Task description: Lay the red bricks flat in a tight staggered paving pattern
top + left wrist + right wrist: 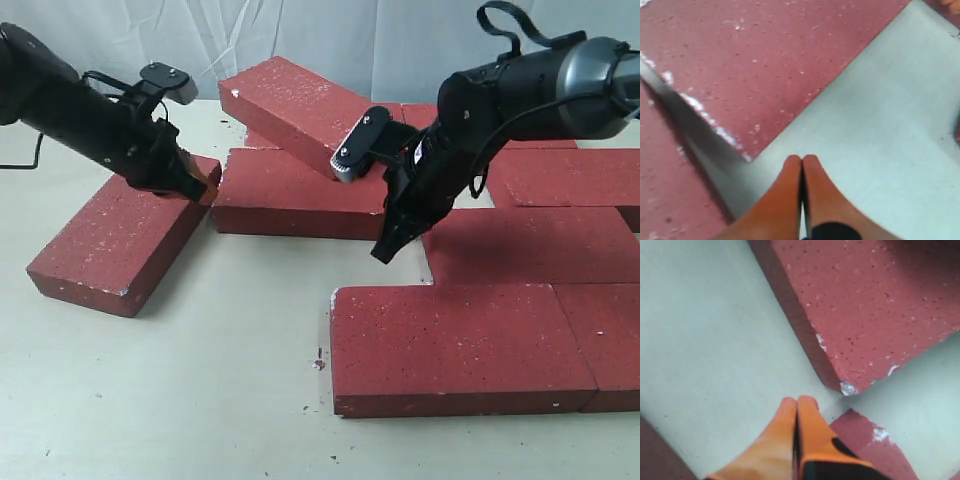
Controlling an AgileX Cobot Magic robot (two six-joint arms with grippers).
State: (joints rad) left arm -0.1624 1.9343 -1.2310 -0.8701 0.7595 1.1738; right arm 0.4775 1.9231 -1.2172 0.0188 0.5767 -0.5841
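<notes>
The left gripper (192, 186) and right gripper (386, 250), both pinched shut and empty, are working among the red bricks (460, 345), some lying paved at lower right, others loose toward the left. A closed-tip push is risking pivoting the skewed brick (110, 245) at left or dislodging the tilted brick (290, 100) at upper centre.

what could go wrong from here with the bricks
The tilted brick leans on the flat brick beneath; a nudge may make it slide or drop.
Both jaws are shut, so they can only push; the right jaws near a brick corner may turn that brick rather than slide it.
The skewed left brick could swing further out.
</notes>
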